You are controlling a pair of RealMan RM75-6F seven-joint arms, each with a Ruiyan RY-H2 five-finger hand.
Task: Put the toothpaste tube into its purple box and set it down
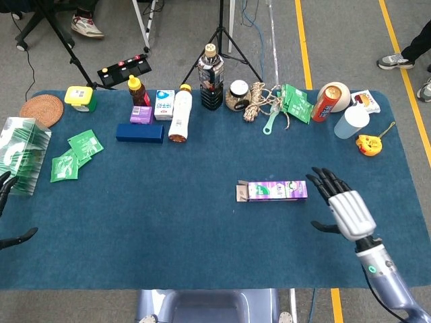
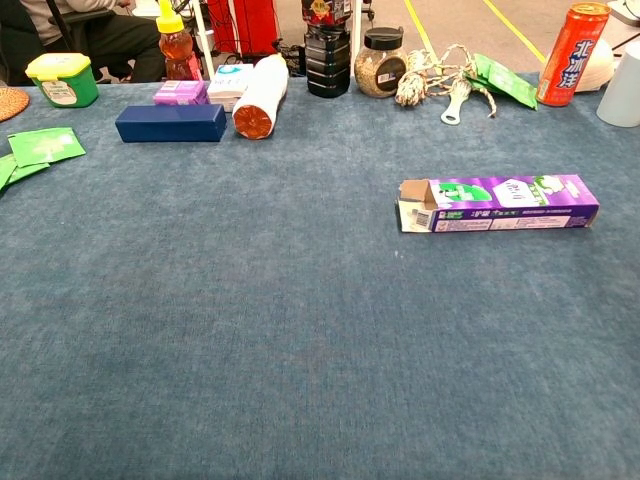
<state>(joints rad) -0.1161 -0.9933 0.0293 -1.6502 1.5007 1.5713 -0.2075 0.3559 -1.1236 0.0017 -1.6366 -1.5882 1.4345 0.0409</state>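
Your purple box (image 1: 272,190) lies flat on the blue table (image 1: 202,249), right of the middle, with its flap end open toward the left. Your right hand (image 1: 342,206) hangs just to the right of it, apart from it, fingers spread and holding nothing. Your left hand (image 1: 9,215) shows only as dark fingertips at the left edge; it is open and holds nothing.
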